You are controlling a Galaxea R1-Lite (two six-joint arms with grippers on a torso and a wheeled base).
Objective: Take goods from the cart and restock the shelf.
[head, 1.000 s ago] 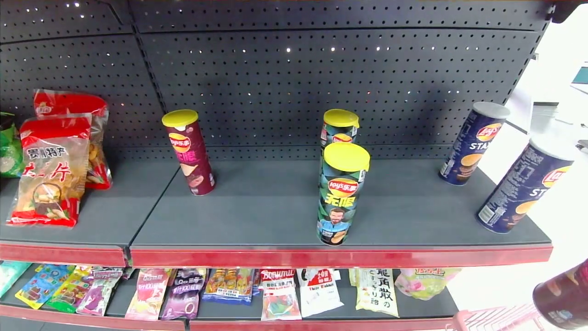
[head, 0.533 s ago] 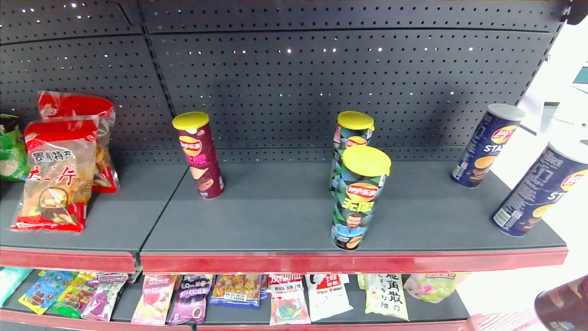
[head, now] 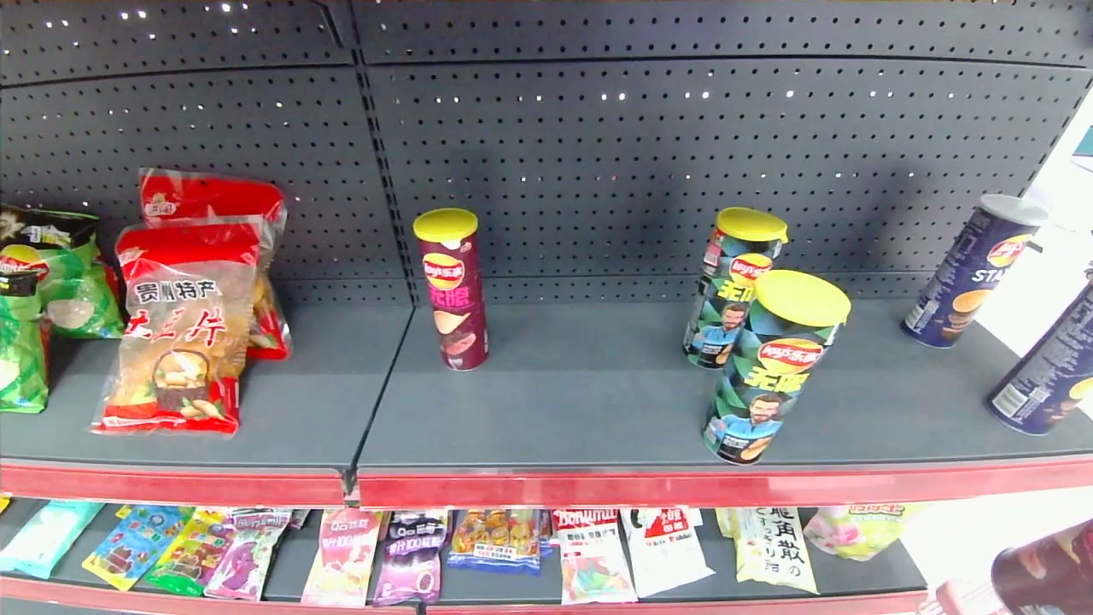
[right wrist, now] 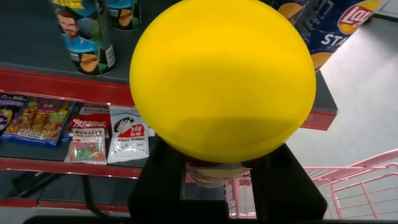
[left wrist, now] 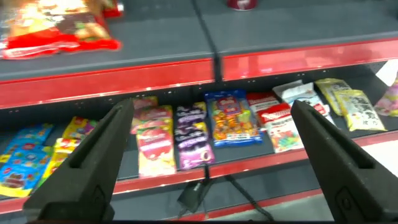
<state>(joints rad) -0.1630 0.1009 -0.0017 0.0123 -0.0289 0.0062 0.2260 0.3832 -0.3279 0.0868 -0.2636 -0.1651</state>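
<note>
My right gripper point(right wrist: 221, 177) is shut on a maroon chips can point(head: 1037, 568) with a yellow lid point(right wrist: 222, 78), held low at the right, below the front of the upper shelf point(head: 683, 487). On that shelf stand a maroon can point(head: 451, 290), two green cans point(head: 773, 367) point(head: 734, 286) and two blue cans point(head: 969, 269) point(head: 1046, 367). My left gripper point(left wrist: 208, 155) is open with nothing between its fingers, facing the lower shelf point(left wrist: 186, 180). A corner of the pink cart point(right wrist: 354, 186) lies under the held can.
Red and green snack bags point(head: 184, 329) stand at the left of the upper shelf. Several candy packets point(head: 504, 542) lie in a row on the lower shelf. Bare shelf lies between the maroon can and the green cans. A pegboard wall point(head: 598, 154) backs the shelf.
I have moved left, so the whole shelf has slid right in the picture. The held can stays in the bottom right corner.
</note>
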